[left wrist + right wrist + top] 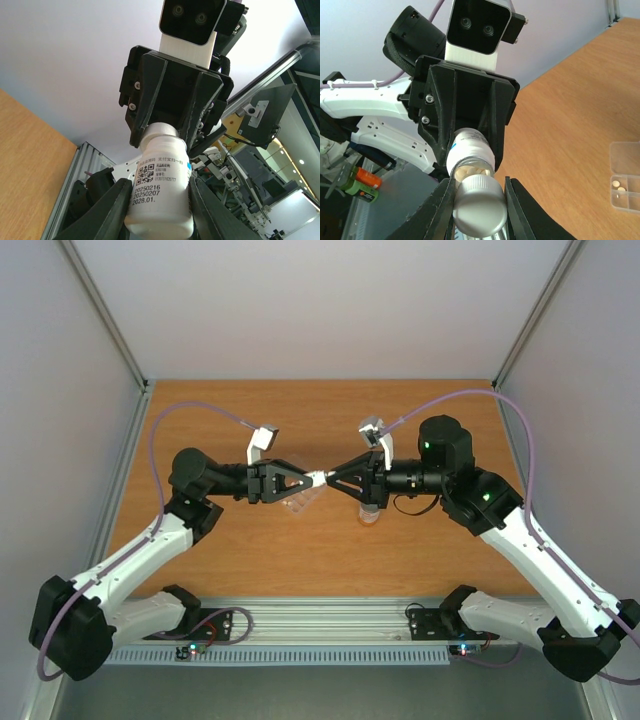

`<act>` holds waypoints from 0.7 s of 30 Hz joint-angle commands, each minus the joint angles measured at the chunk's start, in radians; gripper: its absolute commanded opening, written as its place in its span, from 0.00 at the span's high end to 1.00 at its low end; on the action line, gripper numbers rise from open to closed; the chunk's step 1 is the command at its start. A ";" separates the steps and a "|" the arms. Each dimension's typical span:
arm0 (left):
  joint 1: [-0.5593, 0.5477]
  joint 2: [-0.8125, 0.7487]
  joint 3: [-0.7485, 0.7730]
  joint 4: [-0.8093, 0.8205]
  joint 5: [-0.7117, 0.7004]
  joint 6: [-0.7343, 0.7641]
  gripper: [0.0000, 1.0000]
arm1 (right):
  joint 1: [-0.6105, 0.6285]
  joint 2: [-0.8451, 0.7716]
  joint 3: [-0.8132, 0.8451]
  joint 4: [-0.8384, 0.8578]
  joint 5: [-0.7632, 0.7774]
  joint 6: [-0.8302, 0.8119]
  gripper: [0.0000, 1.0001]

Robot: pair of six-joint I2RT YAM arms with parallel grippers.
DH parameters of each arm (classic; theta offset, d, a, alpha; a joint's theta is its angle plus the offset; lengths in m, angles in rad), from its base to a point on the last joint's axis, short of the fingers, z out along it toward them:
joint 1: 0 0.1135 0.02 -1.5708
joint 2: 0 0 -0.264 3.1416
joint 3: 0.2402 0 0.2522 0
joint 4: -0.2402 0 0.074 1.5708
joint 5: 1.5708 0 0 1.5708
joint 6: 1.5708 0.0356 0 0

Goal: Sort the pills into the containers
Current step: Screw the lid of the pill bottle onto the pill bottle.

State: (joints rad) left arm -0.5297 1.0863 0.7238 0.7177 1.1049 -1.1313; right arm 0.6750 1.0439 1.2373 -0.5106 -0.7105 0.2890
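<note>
While the pill bottle (162,190) hangs in the air between the two arms, its long axis lies level, running straight from one wrist to the other; the left jaws pinch its white body, and the right jaws pinch the grey cap (480,202) at the end facing the right arm. Just behind the cap, the right wrist view shows a dark gap with pale pills (470,172) inside; whether the cap is already free of the neck I cannot tell. Most of the pills appear to be in the bottle; a few pale ones (616,184) already lie in the cells of the clear pill box (625,150). The box rests on the table (430,560) beneath the left jaws, a little toward the near edge. So the mouth points away from the box; once the cap parts along that axis, the left arm, the nearer one, would likely have to swing the mouth round and down over the cells.
</note>
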 commanded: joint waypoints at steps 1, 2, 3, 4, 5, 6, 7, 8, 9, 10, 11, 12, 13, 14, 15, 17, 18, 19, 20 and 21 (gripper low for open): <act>-0.007 -0.022 0.035 -0.021 0.026 0.031 1.00 | 0.010 0.005 0.032 0.009 0.014 -0.011 0.79; -0.008 -0.023 0.035 -0.022 0.027 0.034 1.00 | 0.011 0.007 0.034 0.009 0.014 -0.011 0.79; -0.009 -0.023 0.034 -0.024 0.027 0.034 1.00 | 0.010 0.008 0.036 0.009 0.014 -0.011 0.79; -0.010 -0.023 0.034 -0.026 0.027 0.035 1.00 | 0.010 0.011 0.037 0.008 0.014 -0.011 0.79; -0.012 -0.023 0.035 -0.030 0.027 0.037 1.00 | 0.011 0.011 0.037 0.011 0.014 -0.011 0.79; -0.013 -0.022 0.036 -0.036 0.027 0.039 1.00 | 0.010 0.010 0.036 0.014 0.014 -0.009 0.79; -0.013 -0.022 0.037 -0.042 0.027 0.045 1.00 | 0.010 0.009 0.035 0.017 0.014 -0.008 0.79; -0.014 -0.023 0.038 -0.046 0.027 0.048 1.00 | 0.010 0.009 0.034 0.023 0.013 -0.003 0.79; -0.015 -0.023 0.037 -0.048 0.026 0.051 1.00 | 0.011 0.009 0.034 0.026 0.011 -0.001 0.79; -0.017 -0.022 0.037 -0.049 0.027 0.052 1.00 | 0.011 0.009 0.034 0.028 0.009 0.000 0.79; -0.018 -0.022 0.036 -0.050 0.027 0.054 1.00 | 0.011 0.010 0.034 0.031 0.007 0.002 0.79; -0.019 -0.022 0.036 -0.050 0.026 0.054 1.00 | 0.012 0.011 0.034 0.032 0.004 0.003 0.79; -0.021 -0.021 0.036 -0.049 0.026 0.054 1.00 | 0.012 0.013 0.034 0.031 0.003 0.004 0.79; -0.022 -0.020 0.038 -0.049 0.027 0.054 1.00 | 0.013 0.014 0.032 0.033 0.003 0.003 0.79; -0.024 -0.018 0.038 -0.049 0.027 0.054 1.00 | 0.015 0.015 0.030 0.036 0.003 0.005 0.79; -0.028 -0.015 0.041 -0.050 0.028 0.055 1.00 | 0.020 0.014 0.028 0.043 0.007 0.008 0.79; -0.028 -0.015 0.042 -0.054 0.028 0.057 1.00 | 0.020 0.013 0.027 0.048 0.006 0.011 0.79; -0.029 -0.014 0.040 -0.055 0.027 0.060 1.00 | 0.021 0.013 0.027 0.053 0.004 0.014 0.79; -0.030 -0.014 0.040 -0.055 0.028 0.062 1.00 | 0.021 0.015 0.029 0.055 0.002 0.013 0.79; -0.032 -0.013 0.040 -0.056 0.029 0.062 1.00 | 0.021 0.017 0.030 0.055 0.001 0.013 0.79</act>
State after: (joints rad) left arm -0.5411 1.0851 0.7334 0.6655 1.1114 -1.0904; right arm 0.6807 1.0500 1.2411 -0.5041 -0.7071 0.2913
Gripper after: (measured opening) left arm 0.291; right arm 0.246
